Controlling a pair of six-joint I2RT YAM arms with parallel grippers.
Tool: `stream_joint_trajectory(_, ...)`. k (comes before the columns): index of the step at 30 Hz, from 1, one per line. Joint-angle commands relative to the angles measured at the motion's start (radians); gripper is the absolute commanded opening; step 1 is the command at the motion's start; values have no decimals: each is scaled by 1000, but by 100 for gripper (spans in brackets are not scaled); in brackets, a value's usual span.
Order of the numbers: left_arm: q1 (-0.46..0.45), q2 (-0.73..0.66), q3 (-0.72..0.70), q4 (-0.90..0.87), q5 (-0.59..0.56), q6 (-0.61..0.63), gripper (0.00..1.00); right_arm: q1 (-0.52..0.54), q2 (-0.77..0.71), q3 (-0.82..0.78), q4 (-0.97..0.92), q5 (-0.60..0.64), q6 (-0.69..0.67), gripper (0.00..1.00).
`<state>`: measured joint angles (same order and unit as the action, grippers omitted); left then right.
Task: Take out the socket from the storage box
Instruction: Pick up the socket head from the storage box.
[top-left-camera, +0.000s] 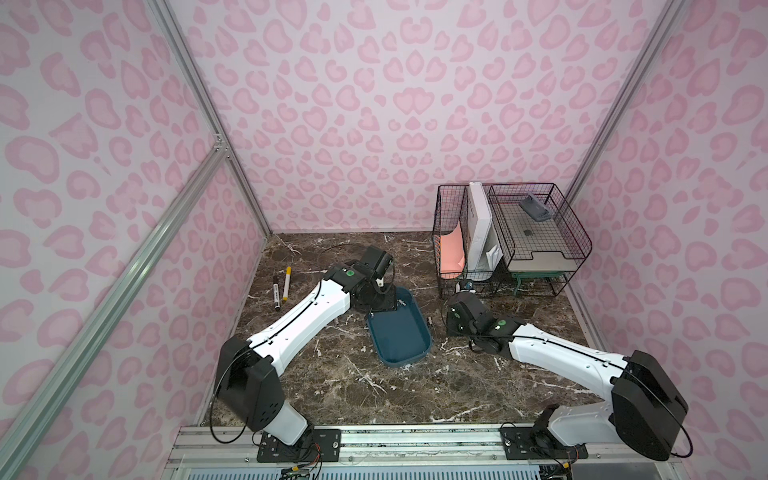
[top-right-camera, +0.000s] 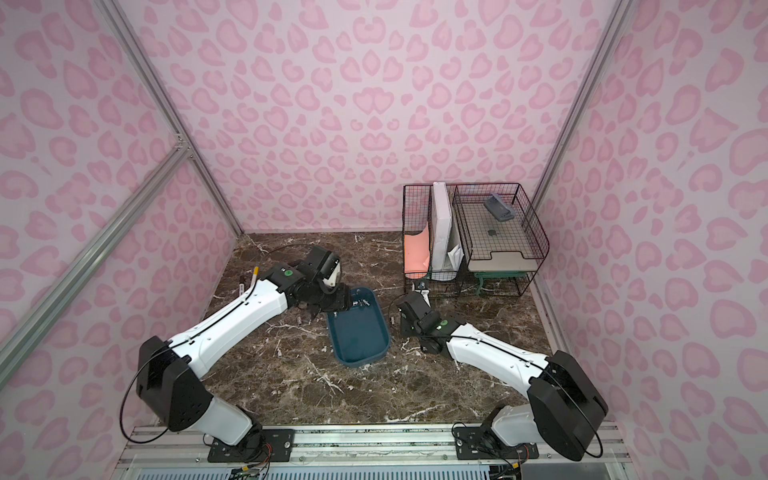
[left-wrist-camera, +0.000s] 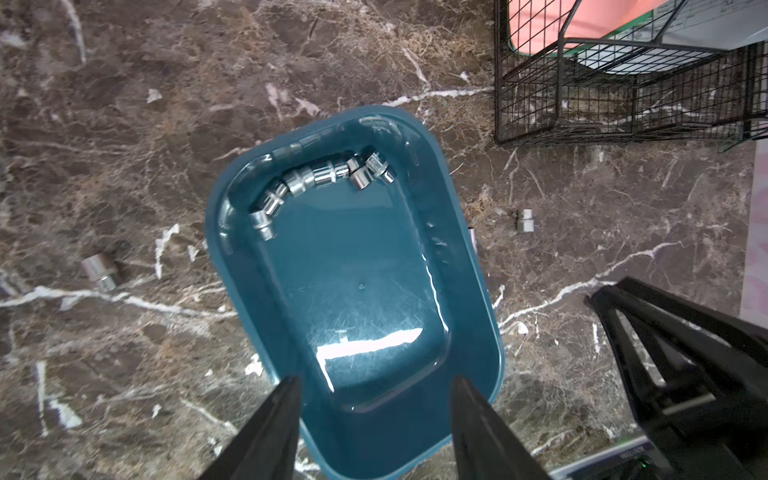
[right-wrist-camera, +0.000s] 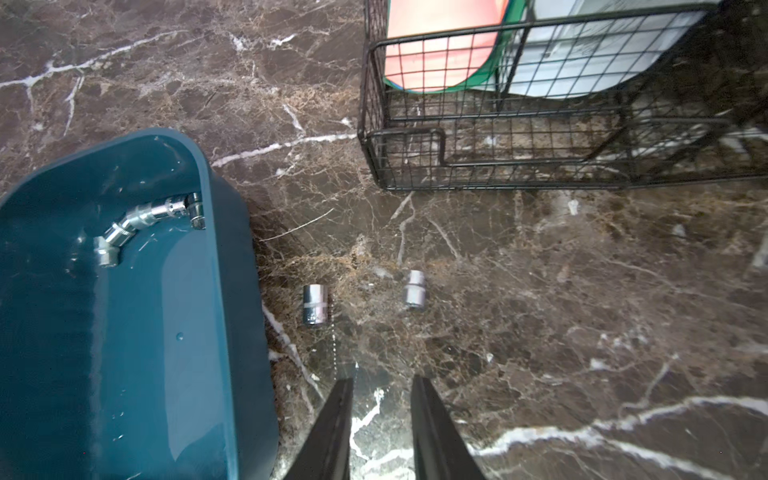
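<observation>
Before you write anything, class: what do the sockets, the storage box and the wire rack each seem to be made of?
Sockets: likely chromed steel; bright, mirror-like highlights.
Storage box: probably moulded plastic, glossy teal; rounded corners, fine scratches, a strip of glare.
Wire rack: seemingly metal wire with a black coating; thin welded grid.
</observation>
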<state>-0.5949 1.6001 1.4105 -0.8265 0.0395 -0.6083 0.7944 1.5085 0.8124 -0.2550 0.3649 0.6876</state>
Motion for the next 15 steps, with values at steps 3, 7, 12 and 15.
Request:
stream_joint_trajectory(3, -13, 149, 95, 19, -33, -42, 59, 8, -57, -54, 97, 68, 20, 30)
stream_joint_trajectory(7, -14, 259, 140, 49, -65, -65, 57, 5, -83, -88, 129, 73, 28, 30)
stream_joint_trajectory(12, -13, 358, 178, 56, -108, -95, 51, -8, -109, -122, 170, 43, 14, 30)
stream_joint_trajectory(15, -14, 404, 192, 56, -128, -97, 45, -19, -111, -135, 185, 22, 14, 30)
